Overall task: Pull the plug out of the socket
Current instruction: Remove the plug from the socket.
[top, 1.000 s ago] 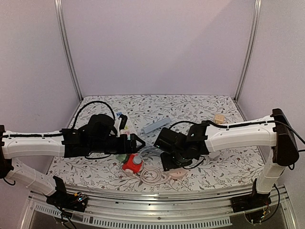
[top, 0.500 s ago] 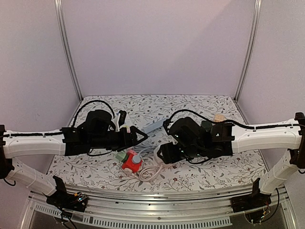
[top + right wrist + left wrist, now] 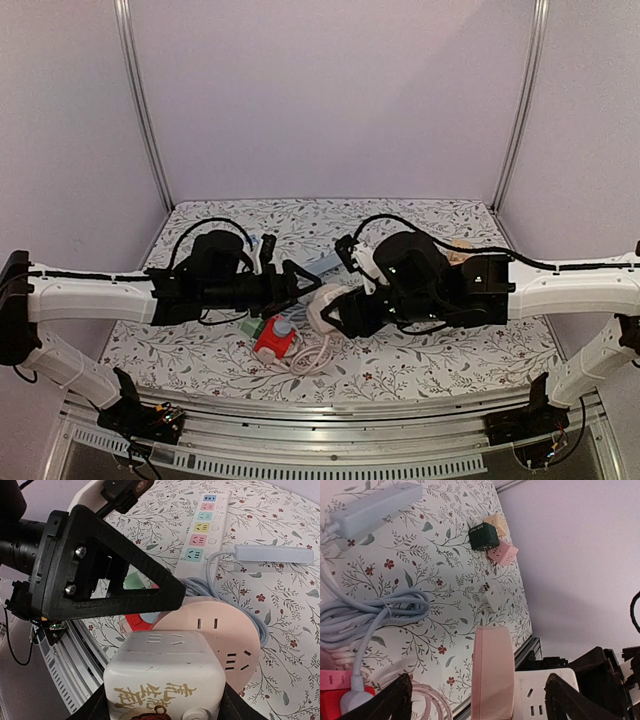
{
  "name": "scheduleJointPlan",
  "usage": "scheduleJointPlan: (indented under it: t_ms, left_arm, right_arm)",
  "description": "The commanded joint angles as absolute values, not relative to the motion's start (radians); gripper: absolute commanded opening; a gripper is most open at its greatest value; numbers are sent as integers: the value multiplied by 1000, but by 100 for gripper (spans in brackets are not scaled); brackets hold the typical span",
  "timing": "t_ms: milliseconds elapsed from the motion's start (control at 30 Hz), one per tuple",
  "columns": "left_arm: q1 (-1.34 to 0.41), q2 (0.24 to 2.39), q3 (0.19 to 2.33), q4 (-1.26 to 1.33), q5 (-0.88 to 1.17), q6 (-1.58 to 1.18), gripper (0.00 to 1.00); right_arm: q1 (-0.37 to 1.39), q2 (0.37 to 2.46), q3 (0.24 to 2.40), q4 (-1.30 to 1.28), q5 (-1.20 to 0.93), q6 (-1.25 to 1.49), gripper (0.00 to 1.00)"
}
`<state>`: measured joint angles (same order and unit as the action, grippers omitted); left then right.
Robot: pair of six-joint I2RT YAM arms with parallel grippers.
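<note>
Two claws meet in mid-air over the near half of the table [image 3: 450, 365]. The right claw [image 3: 160, 707] is clamped on the white cube plug [image 3: 162, 672], a finger against each side, and holds it raised off the floral cover. The left claw [image 3: 480, 700] has its jaws wide apart, one finger on either side of the pink round socket [image 3: 492, 672], which shows edge-on between them; whether either finger touches the disc I cannot tell.

The plug sits flat against the socket's face, so I judge the two to be joined. Lifting and presenting look done; closing on the socket and drawing the pair apart are left.

The socket's pink cord [image 3: 318, 362] hangs down in loops to the table and may drag on the pull. Beneath the claws lies a red cube socket [image 3: 275, 343] with its own white plug, beside a coiled grey cable [image 3: 370, 612]. Further back are a long white strip [image 3: 202, 527] with coloured outlets and a pale blue bar [image 3: 272, 554]. Well apart sits a small white adapter [image 3: 492, 597]; beyond it a dark green cube [image 3: 484, 535], a pink cube [image 3: 502, 554] and a cream cube [image 3: 496, 524] huddle together.

Nothing lies between the open jaws and the socket; the tight spot is the right claw's own fingers just beside the disc.
</note>
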<state>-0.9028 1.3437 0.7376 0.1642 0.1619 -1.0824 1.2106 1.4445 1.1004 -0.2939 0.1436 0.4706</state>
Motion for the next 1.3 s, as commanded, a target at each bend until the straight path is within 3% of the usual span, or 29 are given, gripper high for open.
scheduleJointPlan:
  t_ms: [0, 433, 1100, 1267]
  left_arm:
    - [-884, 1392, 753, 217, 234, -1104, 90]
    - [-882, 1468, 788, 272, 331, -1141, 76]
    - [-884, 1478, 785, 295, 364, -1154, 34]
    - [-884, 1466, 777, 295, 357, -1144, 27]
  right_arm:
    - [1221, 1405, 1151, -214, 92, 435, 36]
    - [1222, 1418, 1161, -212, 95, 430, 35]
    - [1221, 1442, 1163, -227, 131, 445, 34]
    - [1221, 1446, 1160, -232, 148, 458, 33]
